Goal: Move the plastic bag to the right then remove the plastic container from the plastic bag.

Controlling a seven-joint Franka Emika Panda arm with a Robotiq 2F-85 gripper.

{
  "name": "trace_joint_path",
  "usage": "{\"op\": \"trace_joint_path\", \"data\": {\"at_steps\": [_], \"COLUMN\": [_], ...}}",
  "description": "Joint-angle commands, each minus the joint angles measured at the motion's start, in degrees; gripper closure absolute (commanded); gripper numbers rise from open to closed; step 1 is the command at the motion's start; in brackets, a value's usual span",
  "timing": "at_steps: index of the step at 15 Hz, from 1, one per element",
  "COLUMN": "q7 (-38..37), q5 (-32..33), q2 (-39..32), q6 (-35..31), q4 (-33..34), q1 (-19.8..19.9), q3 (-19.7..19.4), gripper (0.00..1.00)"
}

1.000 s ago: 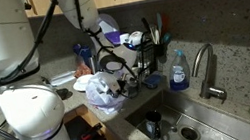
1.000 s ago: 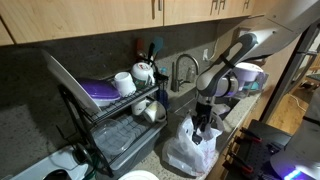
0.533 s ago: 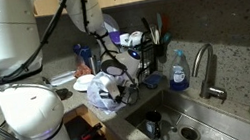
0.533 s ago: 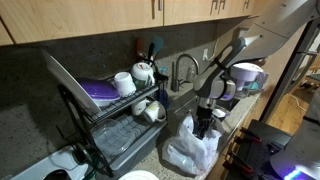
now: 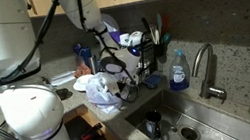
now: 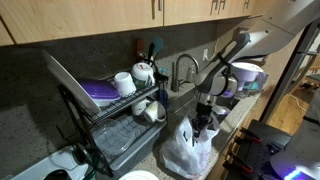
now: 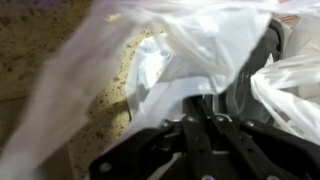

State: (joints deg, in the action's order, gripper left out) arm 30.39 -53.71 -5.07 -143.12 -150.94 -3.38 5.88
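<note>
The arm (image 6: 236, 52) enters an exterior view from the upper right; its forearm slants down and leftward, and the wrist bends so that the gripper (image 6: 203, 124) points almost straight down; in an exterior view the white base column (image 5: 34, 120) stands in the near left foreground, and the upper links rise out of the top edge before coming back down to the gripper (image 5: 119, 81). The plastic bag (image 6: 190, 152) sits on the countertop (image 7: 105, 105), beside the dish rack (image 6: 120, 125) and next to the sink (image 5: 189, 121); in an exterior view the plastic bag (image 5: 98, 92) lies just left of the sink edge, in front of the blue soap bottle (image 5: 177, 72) and well apart from the faucet (image 5: 206, 67). The gripper sits on the top of the bag; in the wrist view the gripper (image 7: 202, 118) has its two dark fingers (image 7: 190, 128) drawn close together, pinching a fold of the bag's film; the plastic bag (image 7: 200, 40) billows above and on both sides of them, with the speckled countertop visible at the left.
</note>
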Motion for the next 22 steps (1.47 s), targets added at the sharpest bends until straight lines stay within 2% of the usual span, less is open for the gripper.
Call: {"op": "trace_joint_path", "data": {"at_steps": [1,10,13,16,17,22], "q7": [1.2,0.37,2.12,5.38,6.54,10.18], "q5": [-2.94,-2.88,-4.56,-10.04,-11.85,-16.78], "q2": [6.56,18.3,17.09,13.49,12.25,3.94], "q6": [-0.65,-2.16,-2.69,-3.02,-2.89,-2.56], "q4": [-3.95,-8.91,-8.33,-7.23,-6.87,-4.72], "q1": [-0.12,-2.5,-3.91,-4.92,-4.8,-3.08], "q3": [0.12,-0.47,-0.74,-1.01,-0.99,-0.97], "gripper": [1.0,1.0,1.0,0.99,0.8,0.44]}}
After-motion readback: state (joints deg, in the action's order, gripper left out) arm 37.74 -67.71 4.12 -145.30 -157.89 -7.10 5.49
